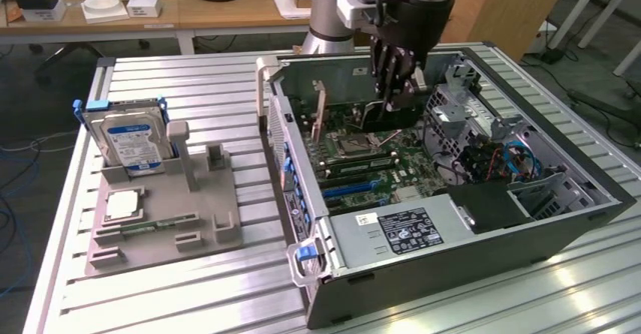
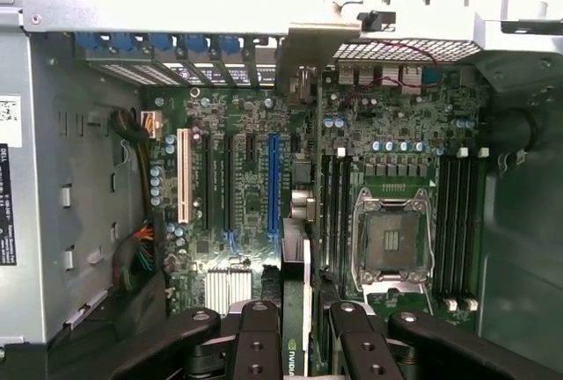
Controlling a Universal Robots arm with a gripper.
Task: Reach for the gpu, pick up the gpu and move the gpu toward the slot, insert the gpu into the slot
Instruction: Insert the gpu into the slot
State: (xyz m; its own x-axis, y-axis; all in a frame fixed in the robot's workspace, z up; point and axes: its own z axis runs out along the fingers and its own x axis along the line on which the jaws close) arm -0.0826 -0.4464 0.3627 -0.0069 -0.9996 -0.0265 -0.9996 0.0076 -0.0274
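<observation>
GPU (image 2: 295, 332) pinched edge-on between our jaws, held above the motherboard (image 2: 237, 178) inside the computer case (image 1: 561, 221). Reach and pickup done, we reckon; seating in the blue slot (image 2: 273, 178) beneath the jaws remains.

A ribbed silver aluminium tabletop (image 1: 191, 289) is backed by a light wooden desk (image 1: 230, 13); grey floor (image 1: 30, 109) is crossed by possible cables (image 1: 14, 148).

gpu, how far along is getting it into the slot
Done: pickup and carry; the gpu is clamped in the pincer inside the open case, over the motherboard. In hand: lining up; in the wrist view it hangs edge-on beside the blue slot. Left: seating it; it looks above the board, not yet pushed in.
</observation>
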